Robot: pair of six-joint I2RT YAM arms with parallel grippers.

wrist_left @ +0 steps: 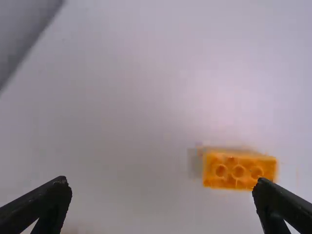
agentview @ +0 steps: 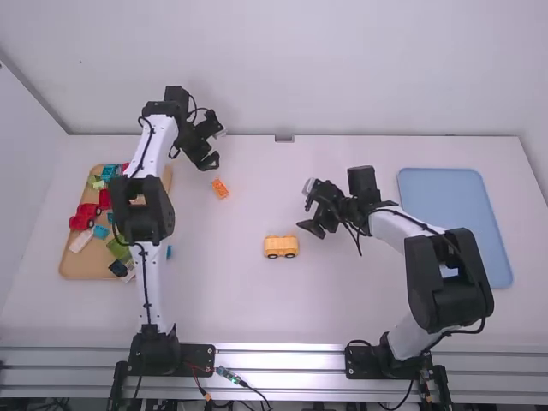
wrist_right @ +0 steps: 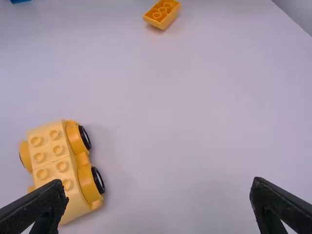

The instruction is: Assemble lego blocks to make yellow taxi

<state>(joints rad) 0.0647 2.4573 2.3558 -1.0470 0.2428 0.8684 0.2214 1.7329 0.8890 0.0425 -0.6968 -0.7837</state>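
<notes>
Lying near left end effector (agentview: pixel 216 148), orange block (agentview: pixel 220 188), near right (agentview: pixel 306 206) (both wide), yellow car (agentview: pixel 281 247)

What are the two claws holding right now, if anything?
Left claw: open, holding nothing, near the orange block.
Right claw: open, holding nothing, near the yellow toy car.
</notes>
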